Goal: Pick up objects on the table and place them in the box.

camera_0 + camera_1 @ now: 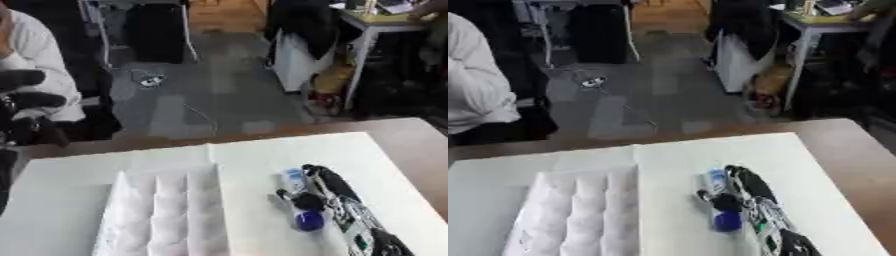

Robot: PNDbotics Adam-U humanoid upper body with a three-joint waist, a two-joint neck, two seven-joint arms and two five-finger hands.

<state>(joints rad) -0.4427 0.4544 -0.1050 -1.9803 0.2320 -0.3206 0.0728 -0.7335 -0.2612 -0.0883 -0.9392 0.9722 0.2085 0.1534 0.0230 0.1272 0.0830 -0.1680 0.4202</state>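
Right hand [325,192] lies low on the counter [52,210], fingers curled round a small white tube with a blue cap [300,200]; tube apparently not lifted yet. White ridged box [166,215] sits just to its left. Step in hand: grasping. Next: lift, carry left over the box, release. Left hand [31,100] at the left edge; fingers unreadable.

A small white tube [294,181] with a blue cap [308,220] is lying on the white counter [52,210], its cap end pointing near. The white box [166,210] is sitting to its left, open, with a grid of separate cells.
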